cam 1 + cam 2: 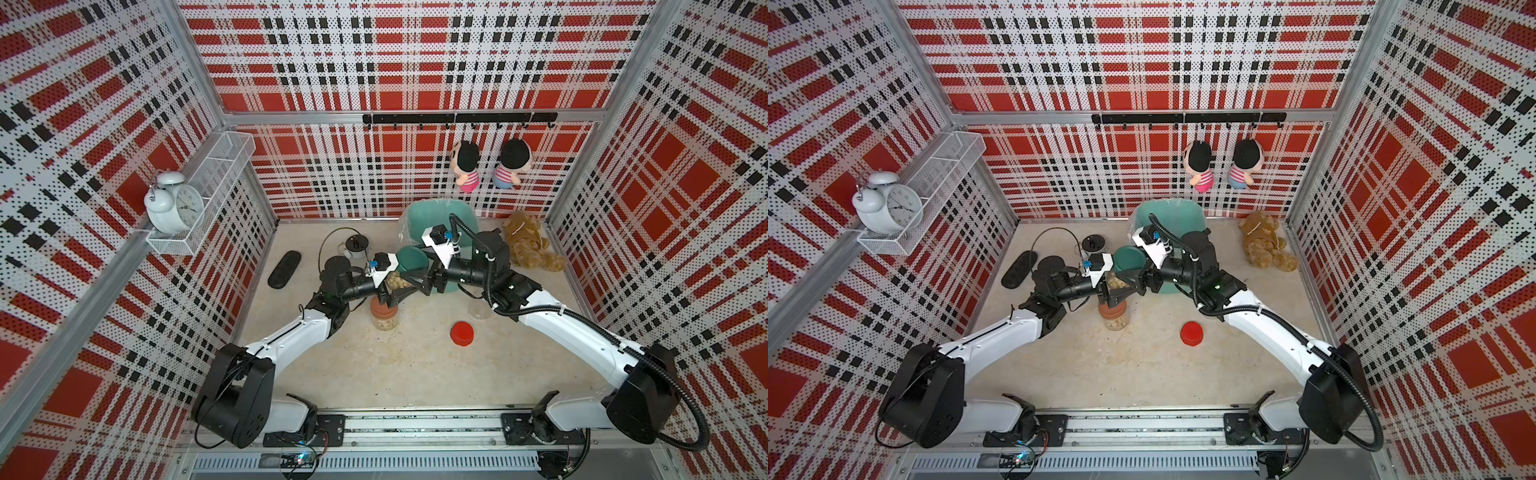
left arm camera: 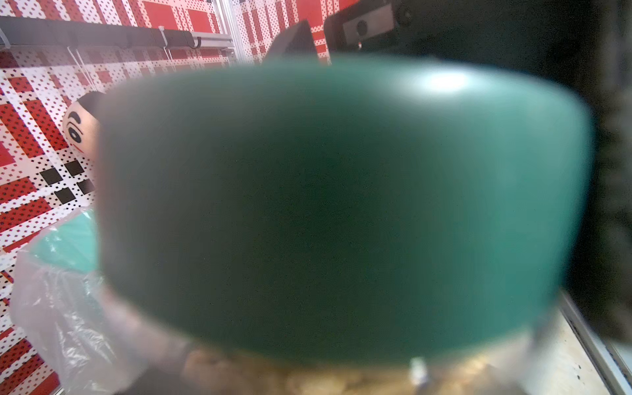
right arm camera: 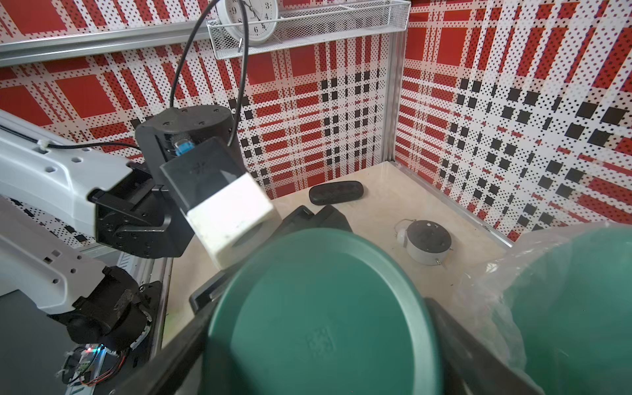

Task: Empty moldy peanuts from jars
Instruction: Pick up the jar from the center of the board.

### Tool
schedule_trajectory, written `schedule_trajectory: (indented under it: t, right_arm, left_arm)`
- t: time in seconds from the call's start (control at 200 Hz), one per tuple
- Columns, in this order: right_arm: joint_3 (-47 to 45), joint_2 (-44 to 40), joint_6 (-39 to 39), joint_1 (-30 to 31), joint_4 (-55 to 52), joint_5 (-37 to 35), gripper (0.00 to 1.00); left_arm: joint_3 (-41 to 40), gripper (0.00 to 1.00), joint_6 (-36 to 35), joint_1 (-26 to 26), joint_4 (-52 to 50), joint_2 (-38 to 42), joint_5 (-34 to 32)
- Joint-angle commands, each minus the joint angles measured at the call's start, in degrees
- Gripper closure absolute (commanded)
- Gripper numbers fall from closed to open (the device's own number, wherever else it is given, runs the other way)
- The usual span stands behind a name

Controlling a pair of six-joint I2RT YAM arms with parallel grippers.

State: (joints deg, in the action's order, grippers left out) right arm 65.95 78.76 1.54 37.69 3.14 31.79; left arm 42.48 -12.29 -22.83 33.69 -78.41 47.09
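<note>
The step in hand looks to be unscrewing the dark green lid [image 1: 411,259] from its jar [image 1: 397,283], which is held up off the table [image 1: 415,370], just in front of the teal bin [image 1: 440,204]. The moldy peanuts [image 1: 1116,282] show through the clear wall under the lid.

The right hand [image 3: 318,307] is clamped on the lid, one finger on each side of its rim. The left hand [image 1: 397,291] sits at the jar body below the lid. I cannot tell whether its jaws are closed on the jar, because the left wrist view is filled by the blurred lid.

- **Secure the body first.** The left hand should be firmly closed on the body before any twist. A clear, smooth wall will probably turn with the lid under a loose hold.
- **Grip low.** It should hold well below the lid's skirt so that the two hands do not collide.
- **Twist true.** The right wrist should turn about the jar's own axis, then lift the lid straight off.
- **Keep the mouth up.** The jar should only tip once it is over the bin's liner, since a spill here would land on the table and on the terracotta-lidded jar [image 1: 384,313] close by.
- **Park the lid.** The lid can go beside the red lid [image 1: 461,332], which lies loose on the table.
</note>
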Motion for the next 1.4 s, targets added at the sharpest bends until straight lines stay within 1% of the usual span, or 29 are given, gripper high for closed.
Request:
schedule_trajectory:
  t: [0.0, 0.09, 0.215, 0.296, 0.391, 0.466, 0.501, 0.526, 0.561, 0.586, 0.601, 0.621, 0.716, 0.842, 0.912, 0.987, 1.077, 1.177, 1.393]
  right_arm:
    - [0.6, -0.6, -1.1, 0.4, -0.9, 5.5, 1.0]
    - [-0.1, -0.9, -0.7, 0.4, -0.6, 5.1, 1.0]
    - [-1.8, -1.6, 0.0, -0.1, 0.6, 4.7, 1.0]
    - [-2.2, -1.7, 0.3, -0.9, 0.9, 5.6, 1.0]
    - [-2.4, -1.5, 0.4, -1.7, 1.4, 7.6, 1.0]
    - [-2.2, -1.3, -0.1, -2.3, 1.3, 8.8, 1.0]
    - [-2.0, -1.2, -0.3, -2.4, 1.0, 8.9, 1.0]
    - [-1.7, -1.1, -0.3, -2.6, 0.6, 9.0, 1.0]
    - [-1.3, -0.9, -0.5, -2.7, 0.0, 8.9, 1.0]
    - [-0.9, -0.7, -0.6, -2.8, -0.6, 8.7, 1.0]
    - [-0.6, -0.6, -0.7, -2.8, -0.9, 8.7, 1.0]
    - [-0.4, -0.4, -0.7, -2.8, -1.2, 8.7, 1.0]
    - [0.1, 0.1, 0.1, -2.8, -0.5, 9.4, 1.0]
    - [-0.2, 0.8, 1.4, -2.8, 0.9, 9.6, 1.0]
    - [-0.5, 0.9, 1.4, -2.8, 1.0, 8.6, 1.0]
    - [-1.0, 0.5, 1.1, -2.8, 1.3, 7.3, 1.0]
    - [-1.4, 0.1, 0.9, -2.8, 2.1, 6.8, 1.0]
    - [-1.5, 0.2, 0.7, -2.8, 2.4, 7.3, 1.0]
    - [-2.8, -0.1, 4.0, -2.8, 8.0, 9.2, 1.0]
  left_arm:
    - [2.3, 1.0, 1.4, 1.9, 1.6, 0.2, -5.4]
    - [1.7, 1.0, 0.8, 1.9, 2.0, 0.7, -7.0]
    - [0.6, 1.0, 2.2, 2.1, 5.0, 1.9, -6.9]
    - [0.3, 1.0, 4.2, 2.8, 7.0, 2.1, -4.3]
    - [0.1, 1.0, 5.0, 3.0, 7.7, 1.9, -3.3]
    - [0.2, 0.96, 5.2, 3.2, 7.7, 1.7, -2.7]
    - [0.2, 0.92, 5.9, 3.4, 8.2, 1.5, -2.7]
    - [0.1, 0.86, 6.1, 3.3, 8.5, 1.5, -2.4]
    - [0.1, 0.59, 6.5, 3.3, 8.8, 1.5, -2.3]
    - [0.1, 0.45, 6.9, 3.2, 9.1, 1.6, -2.6]
    - [-0.1, 0.38, 7.2, 3.2, 9.4, 1.6, -2.8]
    - [-0.1, 0.35, 7.3, 3.1, 10.0, 1.7, -2.8]
    - [-0.6, 0.32, 7.4, 3.1, 11.8, 1.6, -1.9]
    - [-0.5, 0.29, 10.1, 3.0, 14.5, 0.8, -2.5]
    - [-0.7, 0.15, 11.8, 3.0, 16.5, 0.5, -1.6]
    - [-0.4, 0.06, 12.6, 3.0, 17.0, 0.1, -0.6]
    - [-0.2, 0.04, 13.3, 3.0, 17.0, -0.4, -0.7]
    - [-0.1, 0.05, 13.4, 2.9, 17.0, -0.9, -0.6]
    - [0.2, 0.04, 13.4, 2.5, 16.9, -1.9, 0.2]
